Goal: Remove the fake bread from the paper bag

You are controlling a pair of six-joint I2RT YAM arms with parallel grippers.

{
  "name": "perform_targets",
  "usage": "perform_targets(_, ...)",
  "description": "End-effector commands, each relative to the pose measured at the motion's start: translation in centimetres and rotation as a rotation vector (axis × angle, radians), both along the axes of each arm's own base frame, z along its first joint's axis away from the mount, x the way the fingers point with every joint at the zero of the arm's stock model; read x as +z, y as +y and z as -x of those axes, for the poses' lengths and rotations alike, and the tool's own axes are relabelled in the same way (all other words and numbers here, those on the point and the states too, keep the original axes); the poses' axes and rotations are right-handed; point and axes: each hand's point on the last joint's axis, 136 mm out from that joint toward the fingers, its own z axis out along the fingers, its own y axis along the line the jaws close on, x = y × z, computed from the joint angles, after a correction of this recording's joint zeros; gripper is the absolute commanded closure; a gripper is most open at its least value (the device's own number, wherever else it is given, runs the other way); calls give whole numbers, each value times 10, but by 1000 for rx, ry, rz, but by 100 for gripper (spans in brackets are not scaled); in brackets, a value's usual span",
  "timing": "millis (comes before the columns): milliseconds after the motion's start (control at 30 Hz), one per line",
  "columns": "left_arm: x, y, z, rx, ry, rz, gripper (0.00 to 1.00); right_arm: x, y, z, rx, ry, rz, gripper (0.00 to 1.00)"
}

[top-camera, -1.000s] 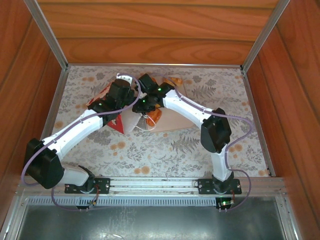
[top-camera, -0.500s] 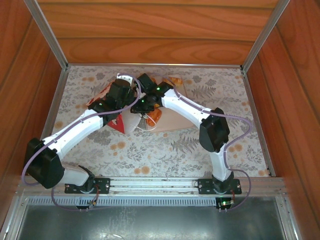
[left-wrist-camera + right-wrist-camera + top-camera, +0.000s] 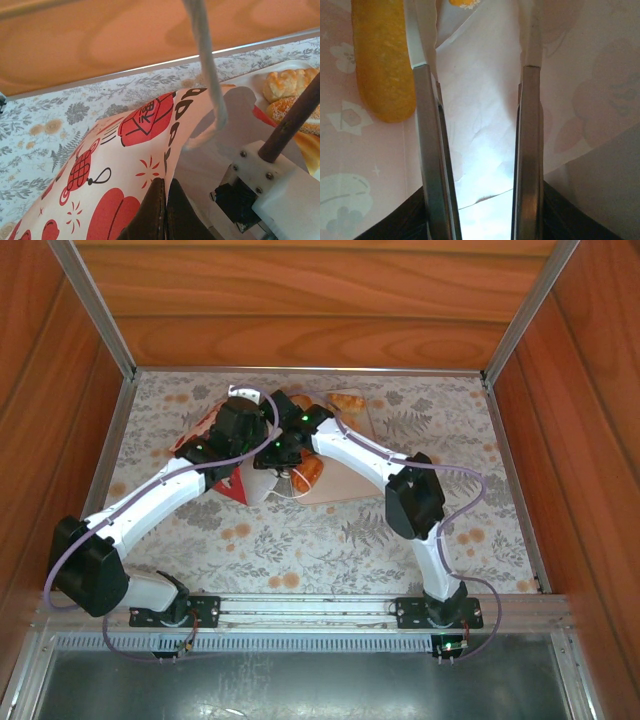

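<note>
The left gripper (image 3: 164,212) is closed on the edge of the paper bag (image 3: 125,150), which lies on its side, and it holds the mouth up. Two rolls (image 3: 286,86) lie outside the bag, forward and to the right of this gripper. The right gripper (image 3: 480,150) seems to be inside the mouth, its jaws apart with only paper between them. A long loaf (image 3: 382,65) lies just left of its left finger, with its long axis parallel to the fingers. This arm is the nearer one, so I think it must grasp what is still in the bag.
</note>
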Motion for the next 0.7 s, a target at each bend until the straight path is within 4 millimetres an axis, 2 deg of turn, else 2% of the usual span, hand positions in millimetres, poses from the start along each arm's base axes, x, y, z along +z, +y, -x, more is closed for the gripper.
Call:
perform_targets(0, 2, -16, 6, -71, 0, 26, 100, 0, 15, -5, 2, -19, -20, 52)
perform_targets(200, 1, -15, 3, -51, 1, 25, 100, -2, 21, 2, 25, -6, -40, 53)
perform_targets(467, 7, -7, -3, 15, -19, 28, 100, 4, 13, 12, 23, -22, -54, 54)
perform_targets(667, 11, -9, -2, 4, -23, 38, 100, 6, 12, 15, 15, -30, -70, 54)
